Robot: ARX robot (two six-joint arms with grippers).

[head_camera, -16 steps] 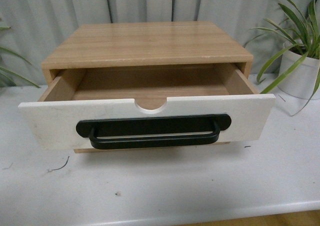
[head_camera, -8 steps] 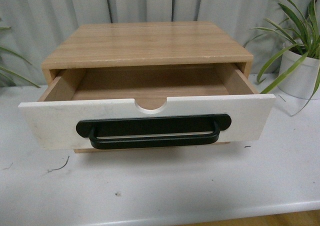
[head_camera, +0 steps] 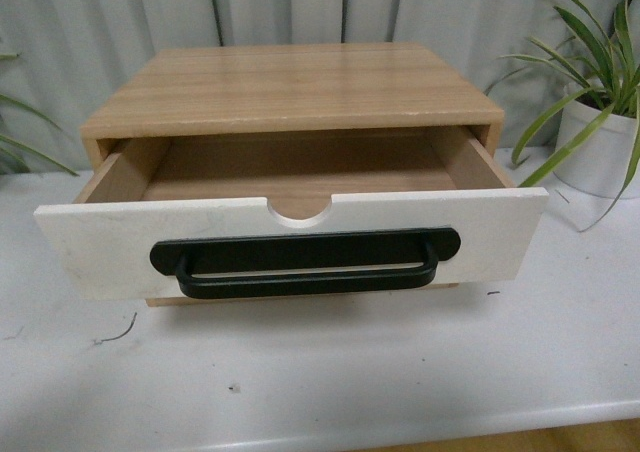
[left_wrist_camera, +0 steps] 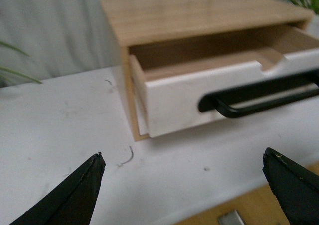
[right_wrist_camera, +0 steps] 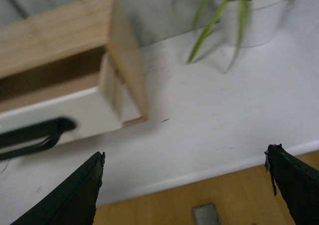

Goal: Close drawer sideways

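Left hand point(left_wrist_camera: 183, 154) has its two black fingers spread wide with nothing between them, out in front of the wooden case point(left_wrist_camera: 199, 11) toward its left side. The right hand point(right_wrist_camera: 185, 151) is just as wide apart and empty, off the case's right front corner. Only the wrist views catch the hands.

The front view gives the whole drawer point(head_camera: 100, 247) square on. It stands pulled well out of the case's front, its bare wooden floor exposed, with the long black handle point(head_camera: 305, 262) across the white panel and the half-round notch point(head_camera: 300, 210) in its top edge.

The left wrist view adds the case's left wall and the drawer's wooden side sticking out past it. The right wrist view, somewhat blurred, shows the white plant pot point(right_wrist_camera: 249, 16) on the worktop point(right_wrist_camera: 209, 100), well to the right of the case. Neither hand touches the drawer.
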